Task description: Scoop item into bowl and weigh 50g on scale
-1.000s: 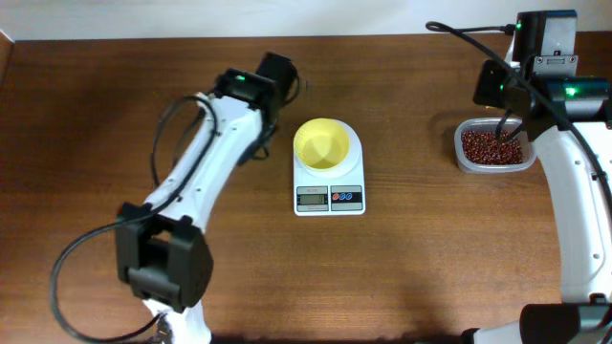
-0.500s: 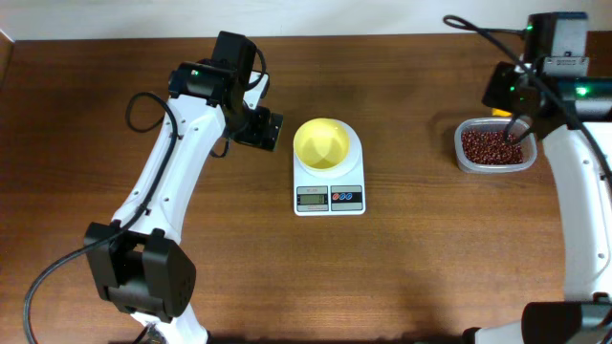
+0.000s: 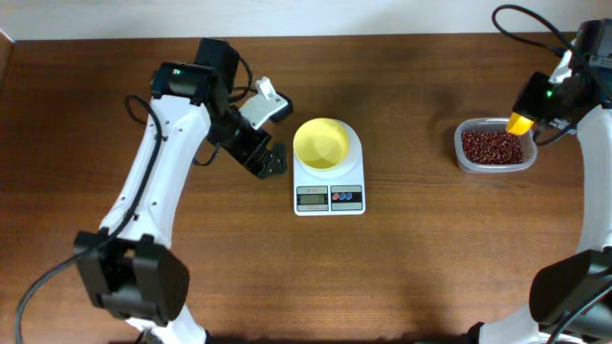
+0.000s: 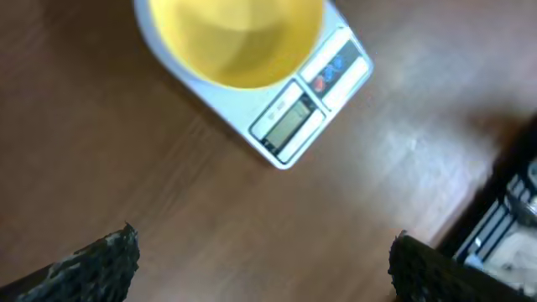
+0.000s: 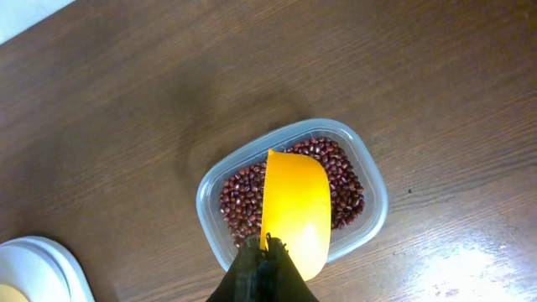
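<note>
Over the clear tub (image 5: 375,201) at far R, R gripper (image 5: 263,256) pinches the yellow scoop (image 5: 294,210) above the beans (image 5: 239,201), while L gripper (image 4: 264,260), fingers spread & empty, hovers beside the scale (image 3: 330,198) w/ the bowl (image 3: 320,143) sitting on it.

**Three Views, One Table**

Up top: fixed overhead, looking straight down from well back, taking in the whole table (image 3: 411,277) and both arms. Down to the left wrist: close in, tilted onto the scale (image 4: 310,105) and bowl (image 4: 235,42), with the left gripper (image 4: 262,267) at the bottom corners. Over to the right wrist: also close, staring down past the right gripper (image 5: 264,273) and scoop (image 5: 294,210) into the container (image 5: 375,200) of beans (image 5: 239,201). Shared with the overhead: scale and bowl, container and scoop. Between wrists: only the scale's white edge and a bit of the yellow bowl.
</note>
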Available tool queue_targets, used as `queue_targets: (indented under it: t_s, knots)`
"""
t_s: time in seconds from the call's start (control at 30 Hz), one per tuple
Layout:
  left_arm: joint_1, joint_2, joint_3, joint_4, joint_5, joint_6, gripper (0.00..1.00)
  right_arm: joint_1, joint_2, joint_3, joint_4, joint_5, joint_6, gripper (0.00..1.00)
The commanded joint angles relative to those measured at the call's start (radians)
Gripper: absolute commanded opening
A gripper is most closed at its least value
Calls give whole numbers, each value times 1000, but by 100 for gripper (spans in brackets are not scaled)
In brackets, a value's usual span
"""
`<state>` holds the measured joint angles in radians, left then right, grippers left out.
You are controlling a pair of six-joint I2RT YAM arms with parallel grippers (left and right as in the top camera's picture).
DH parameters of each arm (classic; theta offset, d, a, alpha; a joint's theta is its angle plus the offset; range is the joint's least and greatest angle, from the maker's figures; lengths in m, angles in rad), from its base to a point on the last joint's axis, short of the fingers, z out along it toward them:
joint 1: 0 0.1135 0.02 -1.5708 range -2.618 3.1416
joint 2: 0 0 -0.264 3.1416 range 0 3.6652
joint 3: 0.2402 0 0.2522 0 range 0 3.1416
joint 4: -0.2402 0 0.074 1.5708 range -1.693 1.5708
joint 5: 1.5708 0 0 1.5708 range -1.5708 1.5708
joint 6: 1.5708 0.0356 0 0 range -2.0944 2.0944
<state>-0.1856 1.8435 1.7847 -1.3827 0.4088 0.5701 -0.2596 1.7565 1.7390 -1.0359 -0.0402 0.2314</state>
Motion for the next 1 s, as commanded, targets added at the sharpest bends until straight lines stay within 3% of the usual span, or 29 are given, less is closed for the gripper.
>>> queue_targets:
  t_s: [0.0,0.1,0.17,0.23,0.37,0.43,0.57,0.73,0.97]
  knots:
    - [-2,-72,-2,-10,-13,139,99,-17,0,20,2,-6,-7,4]
    - [-2,-71,-2,-33,-10,97,99,-17,0,20,7,-5,-7,4]
    - [-11,-82,-2,-22,-17,132,99,-17,0,20,7,-5,-7,4]
    - [-55,-122,-29,6,-127,113,99,-17,0,20,6,-5,-7,4]
    - [-109,-401,-415,327,-171,19,99,-17,0,20,11,-5,-6,4]
    - [-109,-467,-512,387,-174,20,99,-17,0,20,13,-6,-6,4]
    - [-109,-467,-513,386,-162,21,99,-17,0,20,10,-9,-7,4]
    - [-109,-467,-513,386,-11,20,99,-17,0,20,13,-9,-6,4]
    - [-109,-467,-513,386,-11,-21,99,-17,0,20,12,-9,-6,4]
